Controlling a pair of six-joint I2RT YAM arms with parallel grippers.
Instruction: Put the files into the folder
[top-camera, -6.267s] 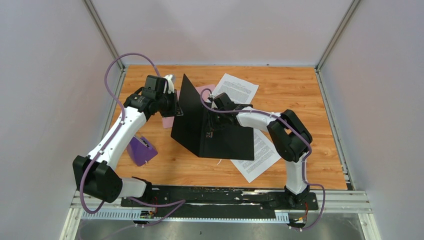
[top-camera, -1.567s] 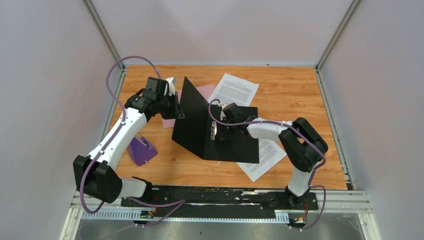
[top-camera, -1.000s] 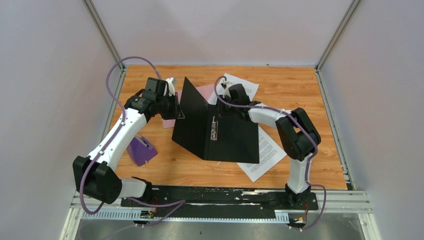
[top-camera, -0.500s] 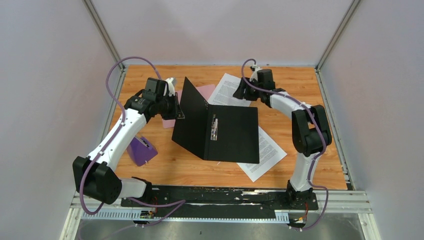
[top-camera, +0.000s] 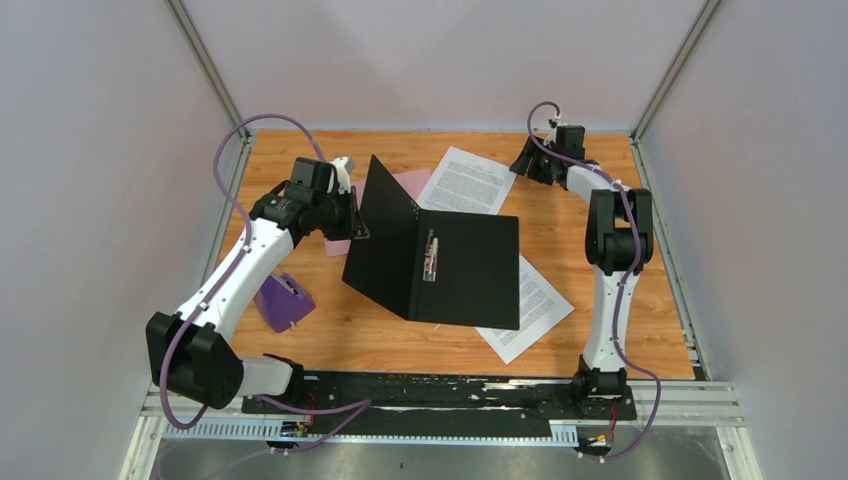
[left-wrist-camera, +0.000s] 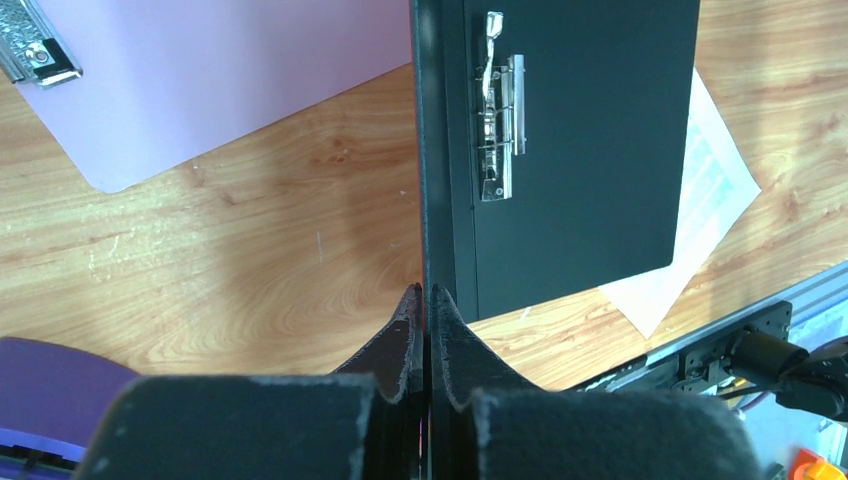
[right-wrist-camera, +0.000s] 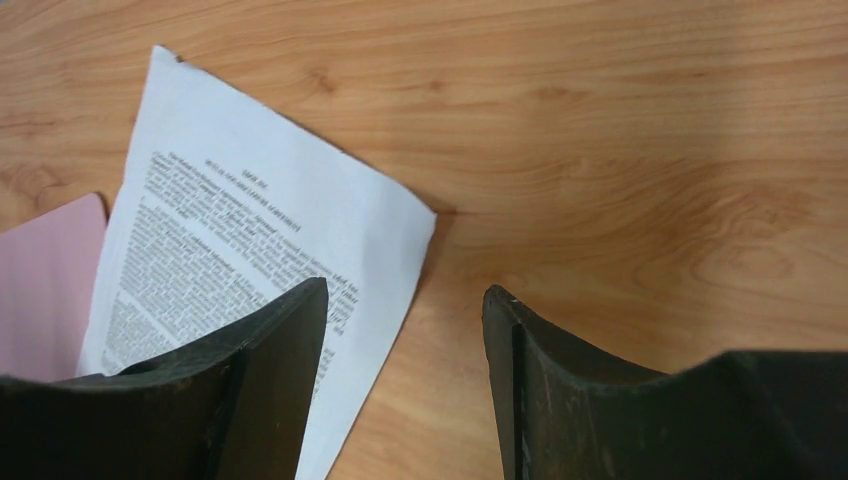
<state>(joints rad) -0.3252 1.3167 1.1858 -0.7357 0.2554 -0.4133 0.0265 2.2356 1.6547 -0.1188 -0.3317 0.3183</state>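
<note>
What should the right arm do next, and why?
Likely lower the open right gripper onto the corner of the far sheet and pinch it: it straddles that corner, the sheet lies outside the folder, and the left gripper holds the cover up.

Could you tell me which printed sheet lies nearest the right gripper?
The far sheet beside the pink clipboard; the other sheet sticks out under the near corner of the black folder.

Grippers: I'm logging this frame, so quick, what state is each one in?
Left gripper: shut on the raised cover of the black folder.
Right gripper: open, holding nothing, beside the printed sheet.
</note>
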